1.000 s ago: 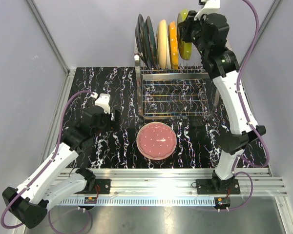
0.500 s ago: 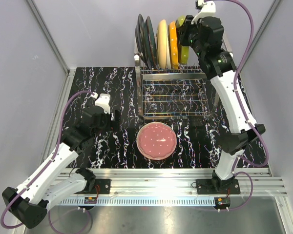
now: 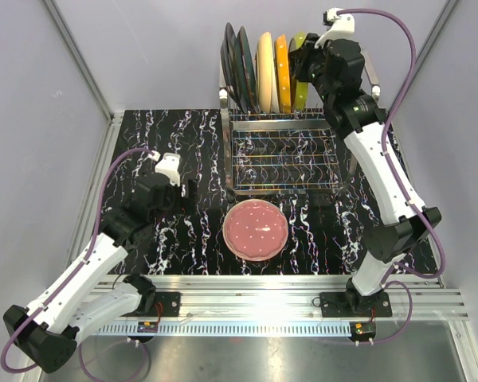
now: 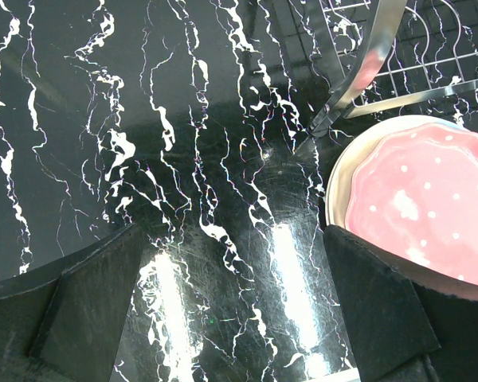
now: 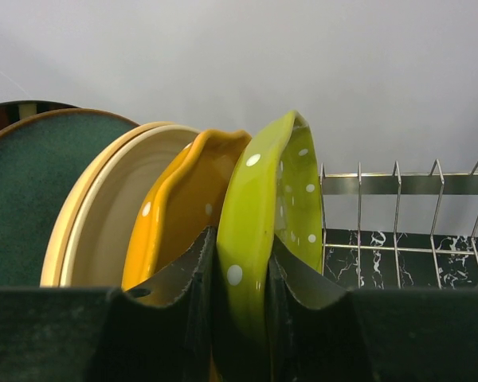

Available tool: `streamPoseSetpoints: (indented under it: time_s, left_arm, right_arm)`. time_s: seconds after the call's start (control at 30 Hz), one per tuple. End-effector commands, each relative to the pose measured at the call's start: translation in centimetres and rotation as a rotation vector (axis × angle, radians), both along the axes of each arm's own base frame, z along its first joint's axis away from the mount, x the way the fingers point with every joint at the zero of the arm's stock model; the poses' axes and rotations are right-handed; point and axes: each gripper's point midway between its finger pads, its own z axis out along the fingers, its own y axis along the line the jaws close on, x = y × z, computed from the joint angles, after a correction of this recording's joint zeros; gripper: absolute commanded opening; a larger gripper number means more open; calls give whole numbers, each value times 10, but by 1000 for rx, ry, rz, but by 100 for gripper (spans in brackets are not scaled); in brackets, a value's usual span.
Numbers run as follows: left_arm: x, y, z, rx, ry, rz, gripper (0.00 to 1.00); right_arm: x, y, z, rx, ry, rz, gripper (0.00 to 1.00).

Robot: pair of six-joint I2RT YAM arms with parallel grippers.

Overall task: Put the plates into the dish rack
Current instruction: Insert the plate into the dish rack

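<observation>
Counter (image 3: 167, 135): black with white veining; the dish rack and one loose plate are carried on it.
Dish rack (image 3: 284, 157): chrome wire, set at the far middle of the counter; the plates are held in the row of tines along its back edge.
Racked plates: seven are stood on edge in a row running left to right, faces turned sideways and rims towards the arms.
Order from left: three dark plates (image 3: 237, 68), two cream plates (image 3: 265, 68), an orange plate (image 3: 283, 72), then the green plate (image 5: 267, 207).
Green plate: white-dotted, at the right end of the row, just beside the orange plate. It is stood on edge with its flat plane running front to back, and its top is seen leaning slightly right in the wrist view. Its lower edge is hidden behind the fingers, so seating in the tines cannot be told.
Right end effector (image 5: 240, 263): pinched onto the green plate's rim, one finger on each face.
Tines to the right of the green plate: bare.
Pink plate (image 3: 256, 229): white-dotted, pale-rimmed, laid flat and face up on the counter just in front of the rack.
Left end effector (image 4: 231, 270): spread wide, nothing held, poised over bare counter to the left of the pink plate.
</observation>
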Motion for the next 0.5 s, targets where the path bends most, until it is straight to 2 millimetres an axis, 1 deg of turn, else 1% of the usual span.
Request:
streamPoseSetpoints:
  time_s: [0.0, 0.1, 0.13, 0.17, 0.2, 0.27, 0.3, 0.47]
  left_arm:
    - [4, -6, 17, -29, -66, -24, 99]
    - [4, -6, 17, -28, -66, -22, 99]
    - [4, -6, 18, -30, -69, -22, 99]
    - [4, -6, 18, -29, -67, -22, 99]
    - [4, -6, 17, -28, -66, -22, 99]
    - [4, -6, 16, -28, -64, -25, 99]
    - [4, -6, 17, -30, -67, -25, 99]
    - [3, -7, 18, -30, -67, -27, 99]
  right_arm:
    - [-29, -5, 62, 72, -164, 43, 8]
    - [-28, -3, 56, 67, -148, 49, 18]
    - [-27, -3, 56, 69, -147, 48, 26]
    - [-27, -3, 55, 69, -146, 50, 26]
    - [-28, -3, 55, 69, -144, 51, 33]
    - [-29, -2, 56, 72, -143, 56, 37]
    - [-29, -2, 56, 73, -143, 57, 40]
    - [-32, 0, 58, 78, -140, 71, 44]
